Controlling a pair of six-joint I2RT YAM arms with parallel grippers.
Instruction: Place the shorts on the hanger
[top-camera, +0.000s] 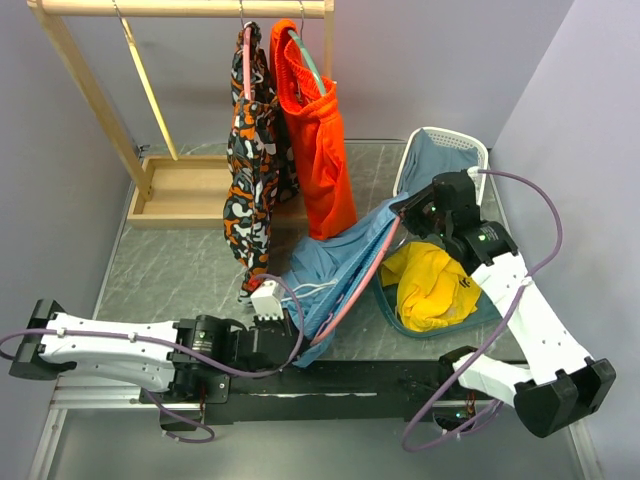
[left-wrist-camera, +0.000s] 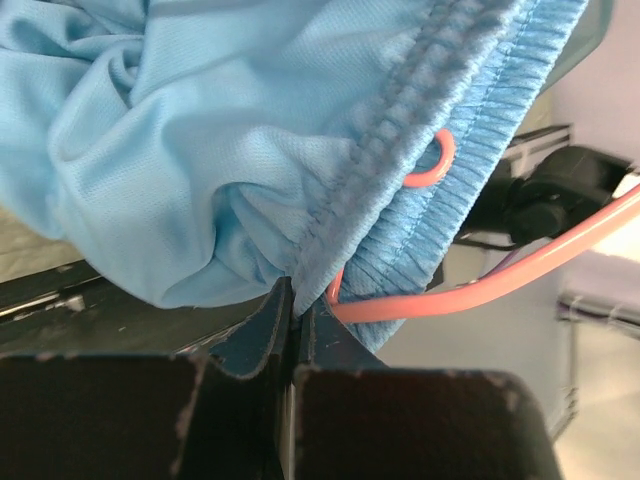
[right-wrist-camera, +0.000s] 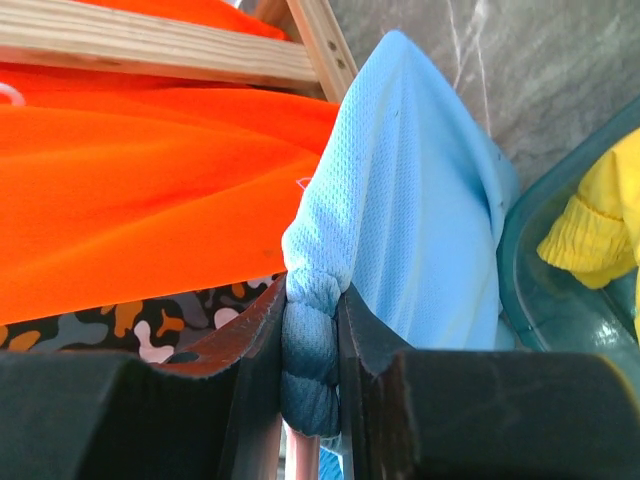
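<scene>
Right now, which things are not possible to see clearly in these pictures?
- Top view: the shorts cover most of the hanger; its hook does not show.
- Left wrist view: folds hide whether the left gripper, shut on the shorts, also pinches the hanger.
- Right wrist view: the right gripper clamps bunched shorts; the bunch hides anything inside it.
- Top view: the right arm covers part of the white basket.

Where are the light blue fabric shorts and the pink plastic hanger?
light blue fabric shorts (top-camera: 332, 262): top external view, middle of the cloth.
pink plastic hanger (left-wrist-camera: 410, 308): left wrist view, its curved bar.
</scene>
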